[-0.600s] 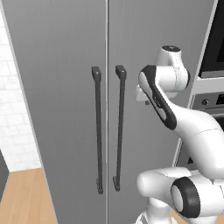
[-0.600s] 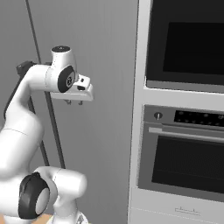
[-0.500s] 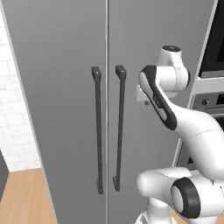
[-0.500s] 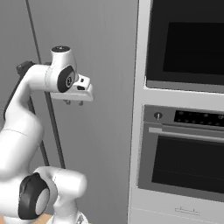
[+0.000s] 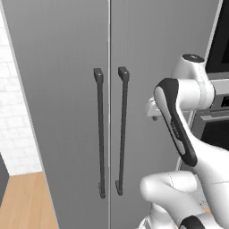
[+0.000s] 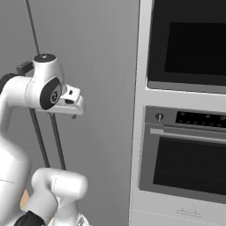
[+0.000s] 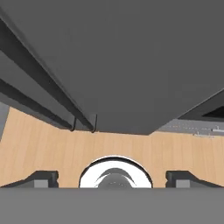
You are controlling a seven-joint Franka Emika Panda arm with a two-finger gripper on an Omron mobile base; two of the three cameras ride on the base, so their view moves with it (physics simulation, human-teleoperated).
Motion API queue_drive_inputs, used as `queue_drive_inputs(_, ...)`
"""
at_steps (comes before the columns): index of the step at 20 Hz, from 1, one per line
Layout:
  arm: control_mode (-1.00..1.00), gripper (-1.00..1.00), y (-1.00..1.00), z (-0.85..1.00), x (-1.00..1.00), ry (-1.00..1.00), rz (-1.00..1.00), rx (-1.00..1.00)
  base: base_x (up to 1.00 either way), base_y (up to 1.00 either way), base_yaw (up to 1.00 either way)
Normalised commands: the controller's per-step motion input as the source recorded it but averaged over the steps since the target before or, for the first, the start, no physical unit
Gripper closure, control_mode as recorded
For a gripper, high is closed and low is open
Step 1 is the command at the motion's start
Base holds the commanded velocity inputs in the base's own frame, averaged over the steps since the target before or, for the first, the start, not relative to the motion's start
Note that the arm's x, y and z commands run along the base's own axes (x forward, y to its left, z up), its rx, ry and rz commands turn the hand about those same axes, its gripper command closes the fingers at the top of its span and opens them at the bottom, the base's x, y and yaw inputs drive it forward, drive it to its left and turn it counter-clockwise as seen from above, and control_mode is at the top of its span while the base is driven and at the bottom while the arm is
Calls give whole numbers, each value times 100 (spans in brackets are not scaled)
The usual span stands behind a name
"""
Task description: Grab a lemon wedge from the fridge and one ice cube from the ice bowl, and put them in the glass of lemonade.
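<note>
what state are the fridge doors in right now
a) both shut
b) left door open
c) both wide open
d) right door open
a) Both doors of the fridge sit flush, with only a thin seam between them and no shelves showing. The two dark handles hang side by side, and the gripper is near the right door, not on a handle.

We see the fridge (image 5: pixel 67 112) with smooth, matt grey doors that look like brushed metal, though the render leaves that unsure. Its bar handles (image 5: pixel 121 134) are dark and matt. The oven (image 6: pixel 185 145) has glossy black glass set in pale satin trim. The floor (image 7: pixel 43 140) is light, smooth wood.
</note>
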Motion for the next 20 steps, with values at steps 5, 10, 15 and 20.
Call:
queue_drive_inputs(5,-100,-100,7,-1,-56,0,0,2,0,0,0)
queue_drive_inputs(10,-100,-100,10,0,-25,0,0,0,0,0,0)
queue_drive_inputs(15,100,-100,0,0,0,0,0,0,-36,100,0)
queue_drive_inputs(20,100,-100,0,0,0,0,0,0,-80,26,-1)
